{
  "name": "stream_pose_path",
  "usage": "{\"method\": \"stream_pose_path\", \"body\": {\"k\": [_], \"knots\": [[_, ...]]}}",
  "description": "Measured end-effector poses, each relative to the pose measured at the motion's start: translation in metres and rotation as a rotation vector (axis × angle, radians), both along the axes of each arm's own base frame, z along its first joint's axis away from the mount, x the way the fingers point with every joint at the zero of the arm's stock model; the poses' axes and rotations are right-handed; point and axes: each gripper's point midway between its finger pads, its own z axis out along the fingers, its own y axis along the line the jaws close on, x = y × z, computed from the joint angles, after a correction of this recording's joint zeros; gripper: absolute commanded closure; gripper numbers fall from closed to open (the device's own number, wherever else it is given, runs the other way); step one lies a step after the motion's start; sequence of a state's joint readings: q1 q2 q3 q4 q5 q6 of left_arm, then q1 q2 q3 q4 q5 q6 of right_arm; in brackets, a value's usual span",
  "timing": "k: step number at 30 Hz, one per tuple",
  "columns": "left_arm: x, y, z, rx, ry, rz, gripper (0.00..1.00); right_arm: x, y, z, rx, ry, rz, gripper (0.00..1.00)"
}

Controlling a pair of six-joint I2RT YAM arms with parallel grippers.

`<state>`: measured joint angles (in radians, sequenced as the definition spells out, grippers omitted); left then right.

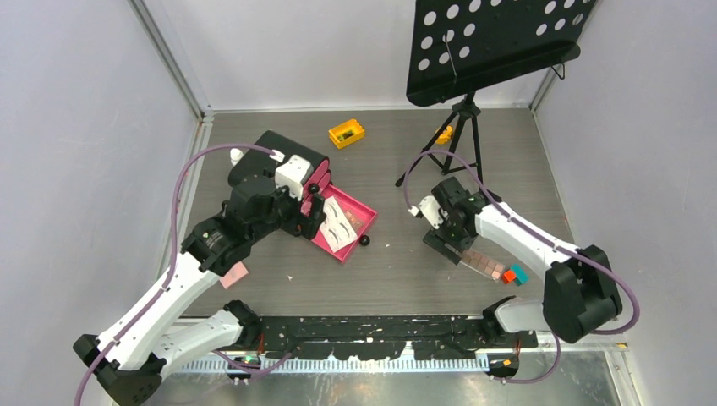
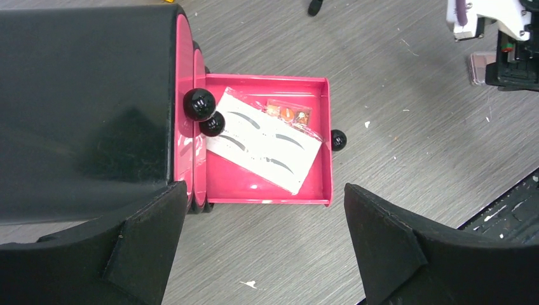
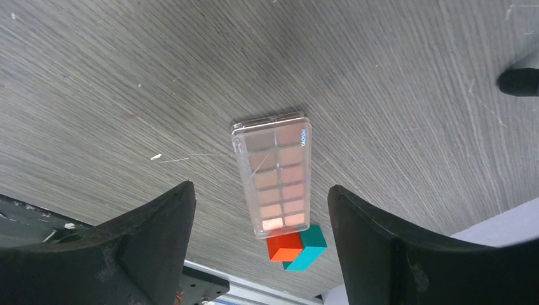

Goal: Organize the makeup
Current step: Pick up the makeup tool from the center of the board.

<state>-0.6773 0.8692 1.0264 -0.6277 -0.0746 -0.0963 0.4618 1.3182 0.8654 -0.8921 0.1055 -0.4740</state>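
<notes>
- Hovering over the left side of the surface [image 1: 380, 279], the left hand [image 2: 264, 213] is seen with its fingers spread wide and nothing held between them.
- Right below it, a black chest [image 2: 82, 108] is shown with one pink drawer [image 2: 254, 184] pulled all the way out. Two other pink fronts above it are shut, each fitted with a round black knob [image 2: 199, 103].
- Inside the open drawer, a white eyebrow card [image 2: 267, 140] is laid at a slant. A small clear packet [image 2: 289, 113] with orange bits is tucked partly under its far edge.
- Over on the other side, the right hand [image 3: 259, 197] is also opened wide and empty, and it's held above a brown palette [image 3: 274, 178].
- That palette is lying flat on the surface. In the wrist view it's framed between the two fingers, but it isn't touched by either one.
- An orange block [image 3: 283, 246] and a teal block [image 3: 311, 244] are pressed together at one short end of the palette, right up against it.
- From overhead, a yellow box [image 1: 347, 133] can be spotted toward the back, between the chest and the legs of a black music stand [image 1: 490, 42].
- A small pink pad [image 1: 234, 274] is also found on the surface just beside the left arm, apart from the drawer.
</notes>
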Motion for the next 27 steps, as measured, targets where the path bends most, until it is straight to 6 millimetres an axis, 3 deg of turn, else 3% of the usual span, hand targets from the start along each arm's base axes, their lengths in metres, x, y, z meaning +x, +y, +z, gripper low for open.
{"method": "stream_pose_path", "body": {"k": [14, 27], "knots": [[0.000, -0.006, -0.001, -0.007, 0.009, -0.022, 0.04, -0.011, -0.029, -0.036, -0.121, 0.132, 0.004, 0.18], [-0.003, -0.009, -0.001, -0.017, 0.016, -0.045, 0.05, -0.013, -0.040, -0.054, -0.123, 0.203, 0.015, 0.21]]}}
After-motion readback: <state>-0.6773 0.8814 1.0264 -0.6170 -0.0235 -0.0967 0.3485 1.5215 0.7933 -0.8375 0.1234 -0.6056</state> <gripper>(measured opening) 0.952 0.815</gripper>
